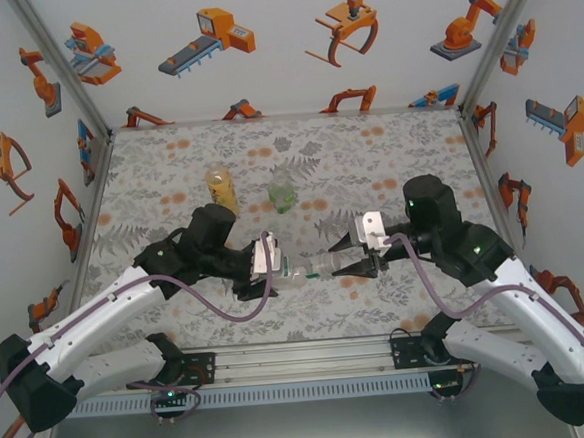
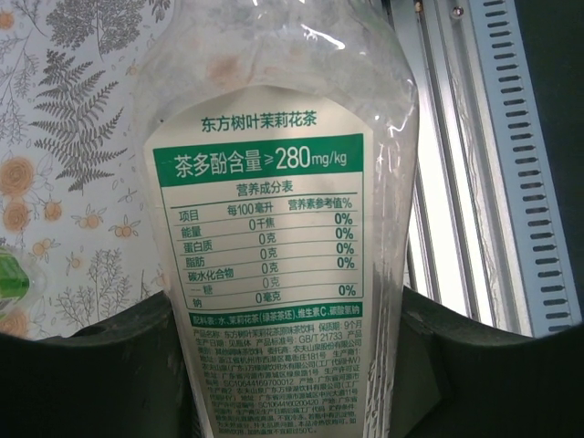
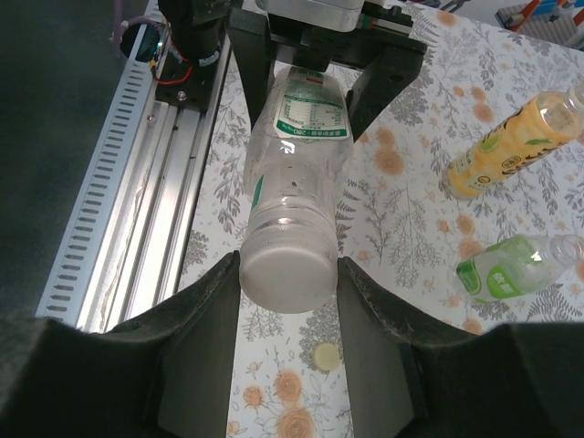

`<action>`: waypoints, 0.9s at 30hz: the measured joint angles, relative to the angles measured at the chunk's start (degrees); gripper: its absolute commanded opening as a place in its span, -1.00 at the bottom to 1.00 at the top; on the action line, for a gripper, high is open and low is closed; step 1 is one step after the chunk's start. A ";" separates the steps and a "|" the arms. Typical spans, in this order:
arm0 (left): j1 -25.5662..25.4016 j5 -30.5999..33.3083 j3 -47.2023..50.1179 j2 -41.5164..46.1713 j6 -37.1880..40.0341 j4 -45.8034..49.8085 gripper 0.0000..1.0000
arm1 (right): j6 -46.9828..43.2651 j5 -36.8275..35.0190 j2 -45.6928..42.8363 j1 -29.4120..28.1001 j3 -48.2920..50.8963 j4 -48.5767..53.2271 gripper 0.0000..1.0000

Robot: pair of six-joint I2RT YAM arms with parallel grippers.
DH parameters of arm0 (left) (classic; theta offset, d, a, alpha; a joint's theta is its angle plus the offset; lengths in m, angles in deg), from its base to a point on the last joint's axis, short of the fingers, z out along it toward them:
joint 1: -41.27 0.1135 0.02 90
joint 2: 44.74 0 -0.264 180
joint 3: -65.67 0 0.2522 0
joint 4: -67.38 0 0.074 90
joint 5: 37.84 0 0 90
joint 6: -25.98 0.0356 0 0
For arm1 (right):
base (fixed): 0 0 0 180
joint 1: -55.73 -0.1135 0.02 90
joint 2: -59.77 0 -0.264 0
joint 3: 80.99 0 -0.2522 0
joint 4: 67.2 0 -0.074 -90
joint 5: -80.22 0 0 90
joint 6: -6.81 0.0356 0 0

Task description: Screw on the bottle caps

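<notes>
From above, the left tool (image 1: 274, 272) and right tool (image 1: 363, 264) hold a slim clear plastic bottle (image 1: 311, 271) sideways over the bench (image 1: 169, 177); up close, left fingers (image 2: 82, 383) pinch its green-white label (image 2: 260, 237), and the right tool squeezes its round white plastic cap (image 3: 285, 278).

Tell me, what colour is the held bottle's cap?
The clear bottle's cap is white, clearest in the right wrist view.

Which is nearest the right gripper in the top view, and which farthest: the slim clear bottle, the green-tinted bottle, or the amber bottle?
1. the slim clear bottle: centre front, its white cap sits between the fingers of the right gripper.
2. the green-tinted bottle: farther back, to the gripper's left.
3. the amber bottle: farthest, back and further left.
</notes>
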 measured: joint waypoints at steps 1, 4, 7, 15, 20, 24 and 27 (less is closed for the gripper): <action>0.00 0.00 0.00 0.00 0.00 0.07 -0.96 | 0.55 0.02 -0.31 0.00 0.42 -0.66 -1.00; 0.00 0.00 -0.02 0.07 0.00 0.13 -0.96 | 2.56 -0.02 -1.44 0.00 1.92 -2.89 -1.00; 0.00 -0.02 0.00 0.07 0.00 0.24 -0.96 | 5.97 -0.33 -2.60 0.00 3.67 -5.57 -1.00; 0.02 0.68 0.00 0.28 -0.02 0.46 -0.98 | 18.91 -2.38 -2.97 0.00 5.51 -10.27 -1.00; 0.22 3.15 0.11 0.46 -0.39 1.60 -0.99 | 32.70 -6.49 -3.17 0.00 8.96 -15.47 -1.00; 0.28 5.70 0.59 0.85 -1.11 1.70 -0.99 | 46.71 -11.50 -4.59 0.00 13.68 -22.29 -1.00; 0.28 7.41 1.18 1.49 -2.19 0.72 -0.99 | 57.81 -16.33 -6.25 -0.11 16.85 -26.67 -1.00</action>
